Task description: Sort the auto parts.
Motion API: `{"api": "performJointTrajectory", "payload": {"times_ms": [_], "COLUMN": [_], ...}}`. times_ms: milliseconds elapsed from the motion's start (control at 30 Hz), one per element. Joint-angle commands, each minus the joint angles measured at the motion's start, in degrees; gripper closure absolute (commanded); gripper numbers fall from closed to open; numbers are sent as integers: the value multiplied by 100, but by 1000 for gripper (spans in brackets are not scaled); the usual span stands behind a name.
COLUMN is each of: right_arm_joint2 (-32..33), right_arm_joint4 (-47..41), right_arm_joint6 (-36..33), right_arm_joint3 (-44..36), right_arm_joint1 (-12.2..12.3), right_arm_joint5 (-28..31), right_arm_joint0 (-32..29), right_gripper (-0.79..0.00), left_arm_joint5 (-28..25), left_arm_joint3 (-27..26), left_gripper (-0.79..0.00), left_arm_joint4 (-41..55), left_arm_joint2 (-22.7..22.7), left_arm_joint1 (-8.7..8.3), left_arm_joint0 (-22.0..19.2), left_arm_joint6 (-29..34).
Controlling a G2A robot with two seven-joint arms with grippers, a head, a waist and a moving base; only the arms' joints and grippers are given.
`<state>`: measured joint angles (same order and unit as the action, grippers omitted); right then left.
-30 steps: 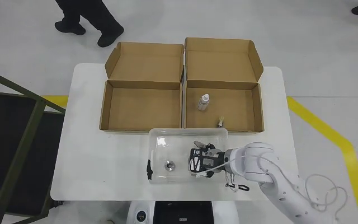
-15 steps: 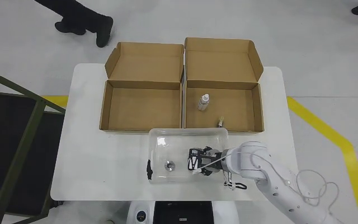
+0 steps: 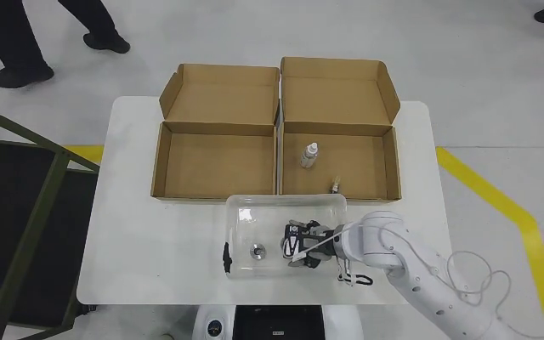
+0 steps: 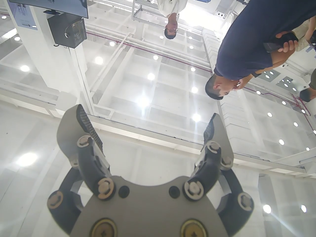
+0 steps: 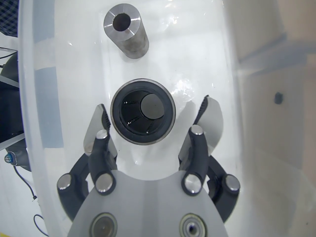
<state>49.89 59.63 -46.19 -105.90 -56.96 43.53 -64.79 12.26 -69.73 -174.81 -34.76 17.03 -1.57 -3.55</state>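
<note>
My left tool [image 4: 146,114] points up at the ceiling, jaws spread and empty, well out of the way. On the worktop [image 3: 127,212] the left box [image 3: 217,166] stands open with its flap folded back, ready to take parts. Just in front of both boxes sits the clear bin [image 3: 285,198]. Towards its left end a steel sleeve [image 5: 126,34] stands upright, apart from the black bush [image 5: 143,114] beside it. The bush stands mouth up, which gives me a round outer wall to pinch. My right tool [image 5: 154,106] is down inside the bin, released and straddling the bush: one finger is almost at its rim, the other has a gap. I judge that closing on it is the next step. The bin walls run close on both sides, so I would lift straight up before swinging over the rim. The right box [image 3: 357,161] holds a bottle [image 3: 309,154] and a small part [image 3: 336,184].
</note>
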Motion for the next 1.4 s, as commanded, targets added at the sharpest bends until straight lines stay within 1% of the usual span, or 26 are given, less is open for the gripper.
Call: {"api": "performJointTrajectory", "payload": {"times_ms": [0,33,133,167,200,300,467,567,733,767,1233,1367], "right_arm_joint2": [-9,-19,-50,-53,-56,-59,-101,-117,-106,-100,-22,51], "right_arm_joint4": [-1,-1,-15,-20,-18,-34,-27,-26,-87,-122,-746,-885], "right_arm_joint6": [33,50,102,118,126,183,213,237,332,366,860,925], "right_arm_joint3": [10,14,16,28,36,45,37,52,66,75,194,119], "right_arm_joint1": [-2,-4,-8,-8,-8,-7,-12,-15,-11,-10,-15,1], "right_arm_joint5": [15,23,68,79,84,104,141,143,186,200,388,438], "right_arm_joint0": [20,26,44,51,56,67,103,119,131,131,204,217], "right_gripper": [-690,-616,-526,-456,-409,-357,-314,-262,-55,0,0,0], "left_arm_joint5": [0,0,0,0,0,0,0,0,0,0,0,0], "left_arm_joint3": [0,0,0,0,0,0,0,0,0,0,0,0], "left_gripper": [-785,-785,-785,-785,-785,-785,-785,-785,-785,-785,-785,-785], "left_arm_joint4": [0,0,0,0,0,0,0,0,0,0,0,0], "left_arm_joint2": [0,0,0,0,0,0,0,0,0,0,0,0], "left_arm_joint1": [0,0,0,0,0,0,0,0,0,0,0,0], "left_arm_joint0": [0,0,0,0,0,0,0,0,0,0,0,0], "left_arm_joint6": [0,0,0,0,0,0,0,0,0,0,0,0]}}
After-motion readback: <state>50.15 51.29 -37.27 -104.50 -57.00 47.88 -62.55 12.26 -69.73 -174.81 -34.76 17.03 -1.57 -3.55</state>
